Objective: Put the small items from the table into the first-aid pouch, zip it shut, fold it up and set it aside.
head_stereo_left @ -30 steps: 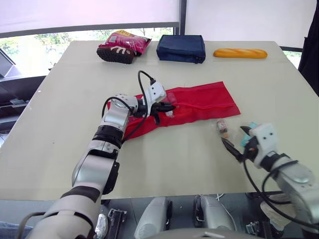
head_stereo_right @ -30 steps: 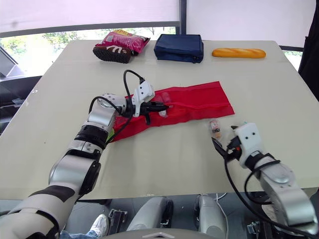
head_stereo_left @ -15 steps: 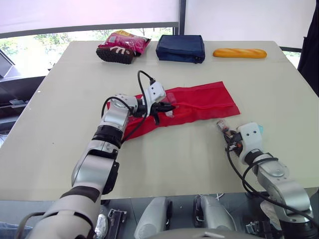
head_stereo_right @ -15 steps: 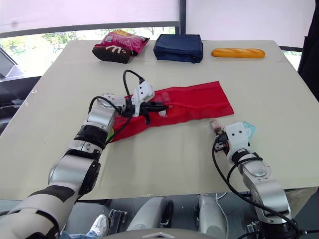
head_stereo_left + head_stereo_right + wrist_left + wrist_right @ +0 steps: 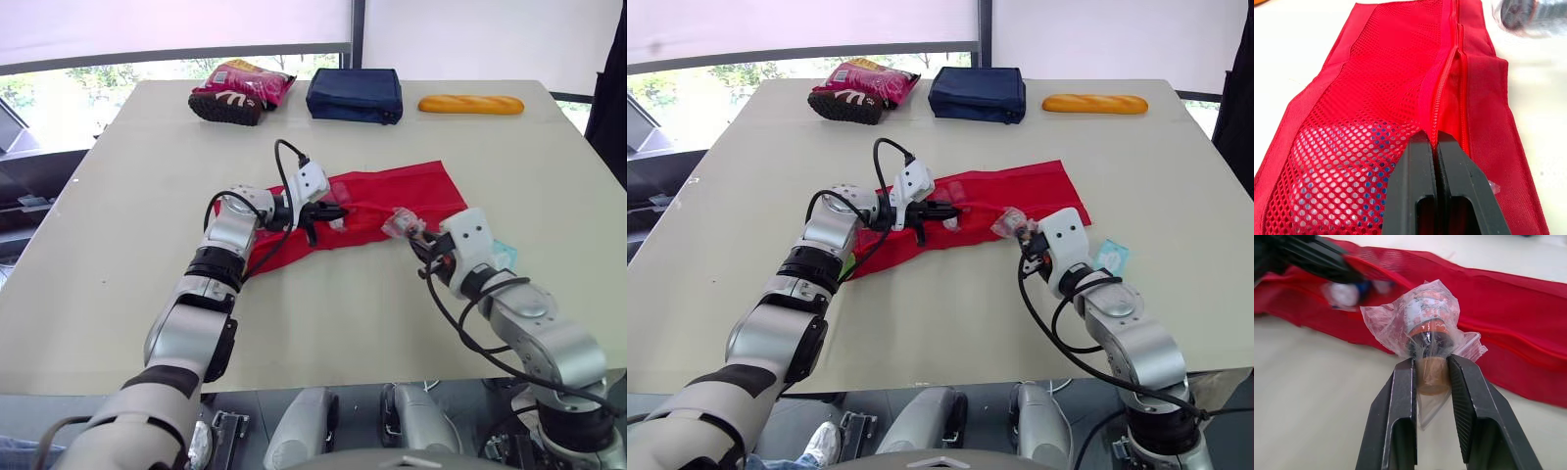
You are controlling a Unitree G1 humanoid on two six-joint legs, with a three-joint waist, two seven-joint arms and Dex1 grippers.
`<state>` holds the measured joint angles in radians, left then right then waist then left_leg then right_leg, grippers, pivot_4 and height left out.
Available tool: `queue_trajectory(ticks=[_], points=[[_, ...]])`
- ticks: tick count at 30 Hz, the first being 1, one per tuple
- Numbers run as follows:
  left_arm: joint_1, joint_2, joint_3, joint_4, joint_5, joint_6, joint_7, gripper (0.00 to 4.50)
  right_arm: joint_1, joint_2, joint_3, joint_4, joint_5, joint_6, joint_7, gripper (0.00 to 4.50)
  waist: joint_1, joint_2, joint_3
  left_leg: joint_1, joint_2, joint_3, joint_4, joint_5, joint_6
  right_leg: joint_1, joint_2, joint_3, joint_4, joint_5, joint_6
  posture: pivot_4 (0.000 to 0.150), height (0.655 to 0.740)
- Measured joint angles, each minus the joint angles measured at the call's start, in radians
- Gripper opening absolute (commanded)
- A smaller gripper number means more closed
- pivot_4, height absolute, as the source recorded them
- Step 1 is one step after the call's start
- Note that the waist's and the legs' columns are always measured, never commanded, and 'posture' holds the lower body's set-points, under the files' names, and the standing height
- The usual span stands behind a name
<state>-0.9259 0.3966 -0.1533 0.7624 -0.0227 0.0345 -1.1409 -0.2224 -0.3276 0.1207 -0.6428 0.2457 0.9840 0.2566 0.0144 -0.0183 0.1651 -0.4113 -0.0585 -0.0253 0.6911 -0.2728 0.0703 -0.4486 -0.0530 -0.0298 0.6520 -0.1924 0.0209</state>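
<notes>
A smooth beige table (image 5: 108,196) beside a window (image 5: 147,69) carries the long, flat red pouch (image 5: 416,196) — mesh-fronted, lying mid-table. The left gripper (image 5: 335,211) pinches its zip edge tight. The right gripper (image 5: 1431,363) clamps a cork-topped bottle (image 5: 1426,316) in a crinkly clear bag, at the pouch's near edge.

Head cams sit up high, looking forward and down over the whole table (image 5: 88,294), far edge near the top of the frame. Both eyes catch the same scene, just nudged sideways, with the red pouch (image 5: 402,201) mid-frame in each. Left wrist cam is jammed right up against the pouch's zipper (image 5: 1444,83), peering along the left gripper (image 5: 1436,141). Right wrist cam sits close too, looking along the right gripper (image 5: 1431,364) past a bagged little bottle (image 5: 1427,318) at that same pouch.
</notes>
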Motion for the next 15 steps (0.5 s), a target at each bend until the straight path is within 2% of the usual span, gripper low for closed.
queue_trajectory(ticks=[8,15], points=[[0.0,-0.024,-0.003,-0.006,-0.002,0.006,-0.008,0.0,-0.088,0.023,0.104,0.139,-0.011,0.007,0.012,0.41,-0.003,0.0,0.0,0.0,0.0,0.0,0.0,0.0,0.0,0.0,0.0,0.0,0.0,0.0,0.0,0.15,0.7395],[0.018,-0.034,-0.005,-0.048,-0.008,0.016,-0.025,0.0,-0.185,0.137,0.099,0.299,-0.063,-0.022,-0.06,0.41,-0.002,0.0,0.0,0.0,0.0,0.0,0.0,0.0,0.0,-0.001,0.0,0.0,0.001,0.0,0.0,0.15,0.7395]])
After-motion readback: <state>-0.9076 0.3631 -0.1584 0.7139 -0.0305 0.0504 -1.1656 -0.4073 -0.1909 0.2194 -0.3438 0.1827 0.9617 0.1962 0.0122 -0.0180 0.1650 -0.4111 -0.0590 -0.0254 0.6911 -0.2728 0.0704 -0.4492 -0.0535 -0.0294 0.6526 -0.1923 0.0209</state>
